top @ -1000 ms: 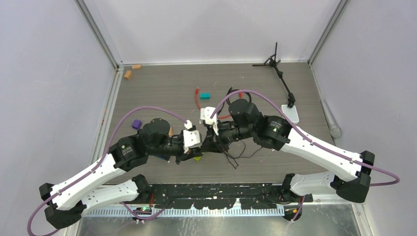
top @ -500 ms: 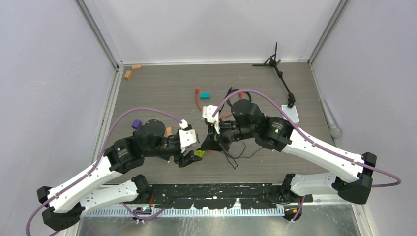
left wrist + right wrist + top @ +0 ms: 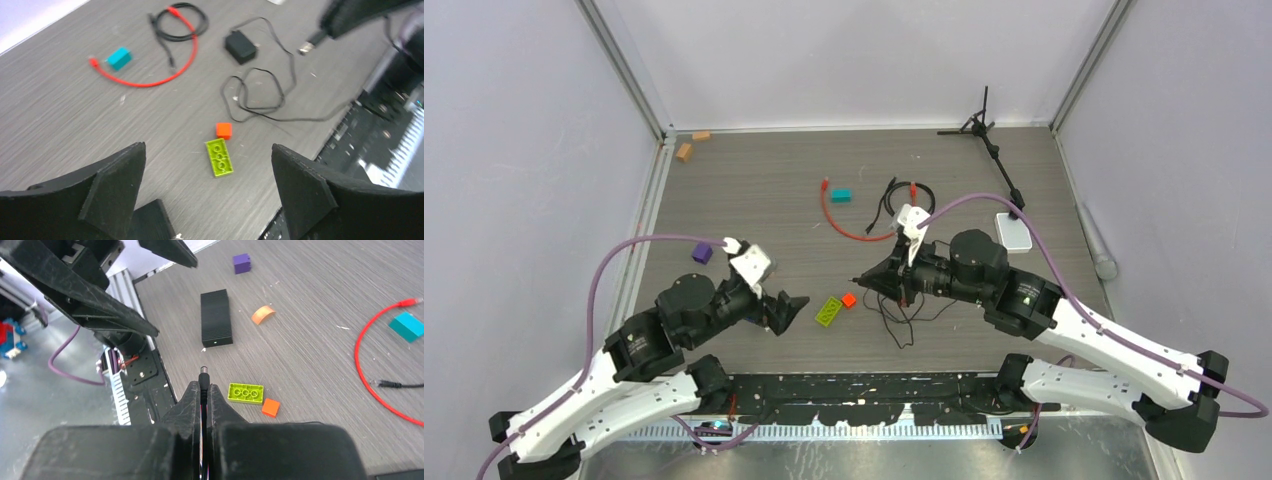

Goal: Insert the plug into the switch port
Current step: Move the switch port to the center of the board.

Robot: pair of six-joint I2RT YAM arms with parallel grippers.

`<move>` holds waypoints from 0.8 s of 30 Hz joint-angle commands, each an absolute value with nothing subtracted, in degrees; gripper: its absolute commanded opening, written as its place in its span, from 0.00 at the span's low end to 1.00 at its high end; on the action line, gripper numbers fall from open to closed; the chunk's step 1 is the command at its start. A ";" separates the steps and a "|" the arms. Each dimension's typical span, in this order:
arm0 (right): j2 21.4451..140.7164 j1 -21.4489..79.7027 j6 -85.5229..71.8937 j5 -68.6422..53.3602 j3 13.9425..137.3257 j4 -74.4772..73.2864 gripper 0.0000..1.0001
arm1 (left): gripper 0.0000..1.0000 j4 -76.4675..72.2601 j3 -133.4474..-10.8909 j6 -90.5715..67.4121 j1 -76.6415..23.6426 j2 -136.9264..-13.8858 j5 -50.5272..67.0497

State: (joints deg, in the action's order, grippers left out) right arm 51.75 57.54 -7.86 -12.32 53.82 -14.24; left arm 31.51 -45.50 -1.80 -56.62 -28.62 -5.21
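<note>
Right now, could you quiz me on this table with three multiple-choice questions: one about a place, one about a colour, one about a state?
1. Where does the red cable lie?
A) on the table, near the teal block
B) hanging on the wall
C) on the floor

2. What colour is the small cube beside the green brick?
A) white
B) orange
C) blue

3. The left gripper is:
A) shut on a brick
B) shut, empty
C) open, empty

Answers: A, it lies loose on the wood; B, orange in both wrist views; C, its fingers stand wide apart.
</note>
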 commanded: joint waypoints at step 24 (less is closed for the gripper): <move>47.06 56.62 -19.82 -2.79 42.75 -7.90 0.00 | 1.00 54.22 -46.89 -53.51 -14.15 -56.79 -21.66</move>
State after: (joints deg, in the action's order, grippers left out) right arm 48.01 56.75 -18.61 -5.21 43.20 -10.33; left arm 44.42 -44.01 -45.17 -14.48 -54.08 -23.97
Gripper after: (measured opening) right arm 0.046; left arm 0.996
